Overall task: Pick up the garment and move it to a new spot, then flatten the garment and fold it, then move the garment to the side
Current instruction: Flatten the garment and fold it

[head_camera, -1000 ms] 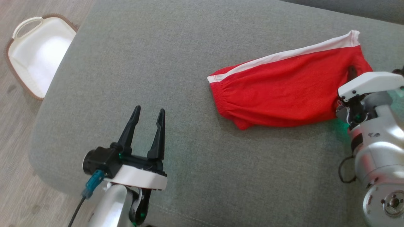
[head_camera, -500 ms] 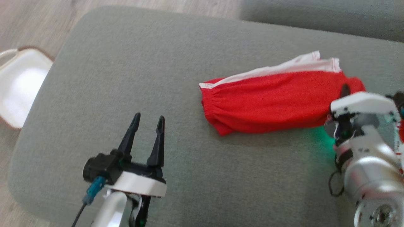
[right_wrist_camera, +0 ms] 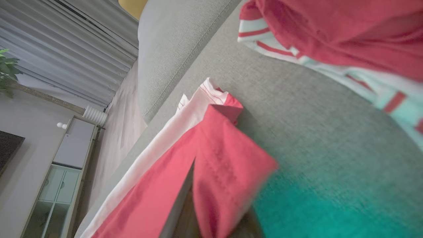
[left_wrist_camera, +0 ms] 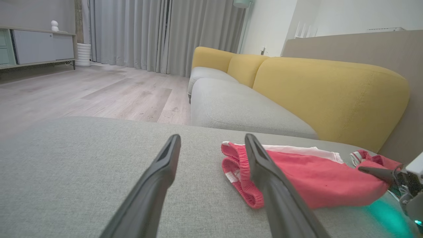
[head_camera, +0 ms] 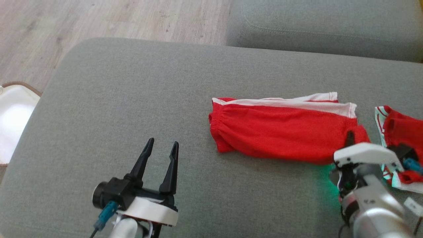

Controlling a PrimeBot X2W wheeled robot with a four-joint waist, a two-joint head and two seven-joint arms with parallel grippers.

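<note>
Since a second ago the red shorts (head_camera: pixel 281 132) are lying straighter on the grey seat cushion (head_camera: pixel 125 92); the head camera is tilting too, so part of that is view shift. Left to right: white basket (head_camera: pixel 10 122) sitting on the floor, left gripper (head_camera: pixel 162 145) hovering spread and empty, shorts mid-cushion, right gripper (head_camera: pixel 349 140) pinching their leg hem, second red garment (head_camera: pixel 401 129) just beside. I'm worrying the thin pinch slips, or a drag snags that neighbour. Counting: two grippers, two garments, one basket.
</note>
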